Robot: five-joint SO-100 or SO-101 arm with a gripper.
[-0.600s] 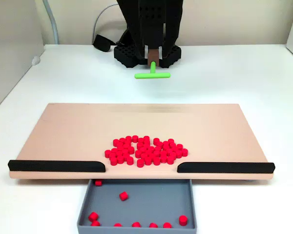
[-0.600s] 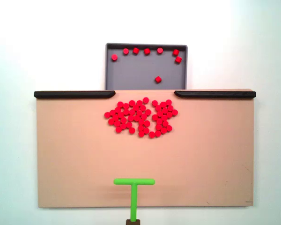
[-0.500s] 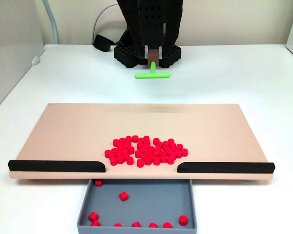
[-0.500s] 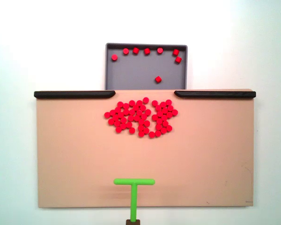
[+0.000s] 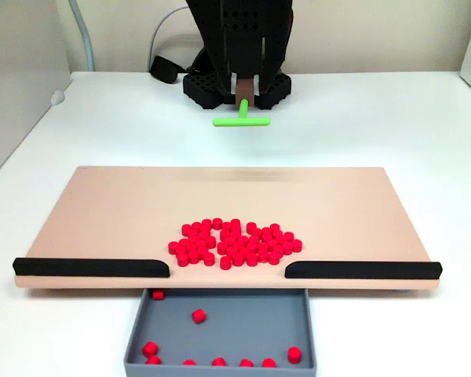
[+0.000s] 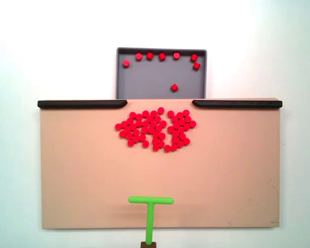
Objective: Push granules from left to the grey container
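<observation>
Dozens of small bright red cylindrical plastic granules (image 6: 155,129) sit bunched on your tan rectangular board (image 6: 82,170), close to its edge by the gap between the two black strips (image 6: 82,104). You have the shallow grey rectangular plastic container (image 6: 150,77) just past that gap, its near end tucked under the board's edge, with about eight granules already inside, most along its far wall and one nearer the middle. Your green T-shaped pusher (image 6: 151,212) is at the opposite edge of the board, well apart from the pile, crossbar facing the granules. In the front fixed view your black arm holds the pusher's stem in the hand (image 5: 242,100); the fingers look closed around a brown piece on that stem. Everything rests on your white counter (image 5: 377,126)
</observation>
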